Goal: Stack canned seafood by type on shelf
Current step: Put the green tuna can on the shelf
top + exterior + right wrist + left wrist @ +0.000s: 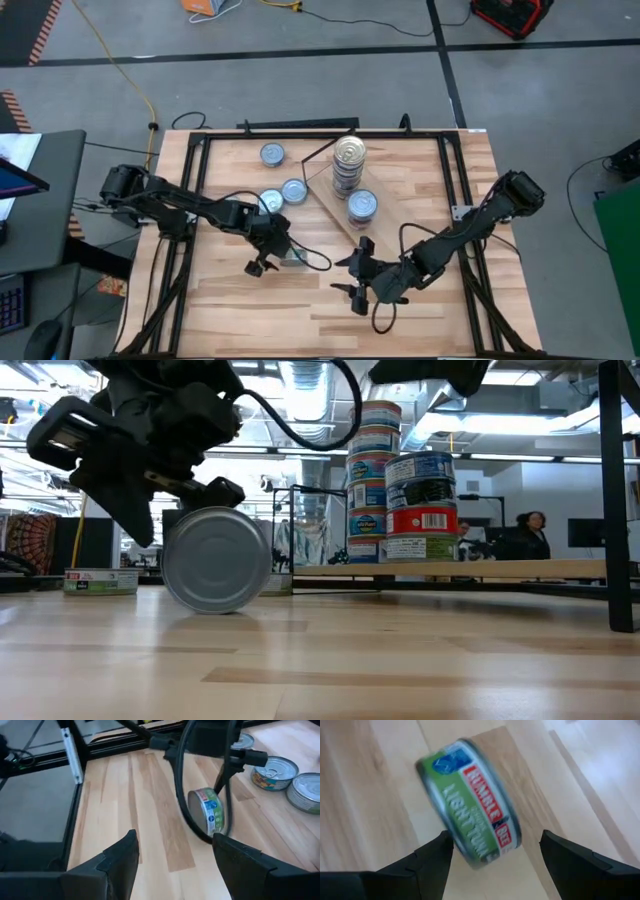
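Below the spread left end effector (492, 850), a green-labelled tin (470, 802) stands on edge.

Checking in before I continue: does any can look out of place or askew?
Yes. A green-labelled tuna can stands on its edge on the tabletop below the open left gripper, not flat like the others. It could roll.

A pale plank-wood table (250, 310) stood on grey floor (100, 90); a yellow cable (120, 70) crossed it; a red case (512, 14) sat nearby.

4 flat tins (272, 154) on the table, 1 on edge (217, 560), 2 stacks (349, 165) — 1 shelf (395, 190).
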Action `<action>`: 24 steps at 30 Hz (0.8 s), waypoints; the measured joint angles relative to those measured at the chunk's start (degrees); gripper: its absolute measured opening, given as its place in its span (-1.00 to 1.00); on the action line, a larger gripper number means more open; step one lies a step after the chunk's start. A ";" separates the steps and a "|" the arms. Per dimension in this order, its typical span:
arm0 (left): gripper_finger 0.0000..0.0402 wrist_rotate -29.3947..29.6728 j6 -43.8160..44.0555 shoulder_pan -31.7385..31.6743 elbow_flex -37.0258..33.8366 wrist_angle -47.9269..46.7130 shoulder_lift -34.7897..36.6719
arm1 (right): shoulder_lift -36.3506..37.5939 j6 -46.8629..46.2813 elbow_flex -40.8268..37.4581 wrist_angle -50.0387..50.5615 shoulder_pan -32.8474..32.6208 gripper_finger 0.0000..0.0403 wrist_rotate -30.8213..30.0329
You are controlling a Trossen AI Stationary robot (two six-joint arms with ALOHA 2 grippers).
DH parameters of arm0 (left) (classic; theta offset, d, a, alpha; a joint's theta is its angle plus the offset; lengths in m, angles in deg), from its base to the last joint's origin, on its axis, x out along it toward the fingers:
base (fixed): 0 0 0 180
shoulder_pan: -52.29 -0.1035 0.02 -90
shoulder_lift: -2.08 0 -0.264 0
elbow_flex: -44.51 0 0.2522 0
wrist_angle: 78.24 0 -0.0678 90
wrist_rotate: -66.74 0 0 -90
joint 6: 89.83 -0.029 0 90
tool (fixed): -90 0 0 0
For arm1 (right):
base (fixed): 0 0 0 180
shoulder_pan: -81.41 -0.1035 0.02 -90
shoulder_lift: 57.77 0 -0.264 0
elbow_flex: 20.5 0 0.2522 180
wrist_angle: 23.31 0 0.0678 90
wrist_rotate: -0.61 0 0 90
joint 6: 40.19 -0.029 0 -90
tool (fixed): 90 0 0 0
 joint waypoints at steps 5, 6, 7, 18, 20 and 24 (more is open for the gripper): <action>0.45 1.52 5.60 0.23 -0.13 0.90 0.00 | -3.52 -0.89 -0.02 -0.06 0.32 0.38 -2.50; 0.45 1.87 6.61 0.23 -0.13 1.02 0.00 | -4.28 -0.89 -0.02 -0.06 0.44 0.38 -3.14; 0.45 2.24 7.67 0.24 -0.13 1.41 0.00 | -5.15 -0.74 -0.02 -0.12 0.64 0.38 -3.59; 0.45 13.43 12.43 4.03 -0.13 4.91 -0.24 | -10.63 4.07 -0.04 -0.47 2.66 0.40 -3.84; 0.45 14.91 12.23 4.57 -0.13 5.69 -0.37 | -10.63 4.38 -0.04 -0.40 3.10 0.42 -3.79; 0.45 15.28 11.99 5.23 -0.13 8.80 -0.37 | -10.63 8.41 -0.04 -3.04 4.57 0.52 -2.40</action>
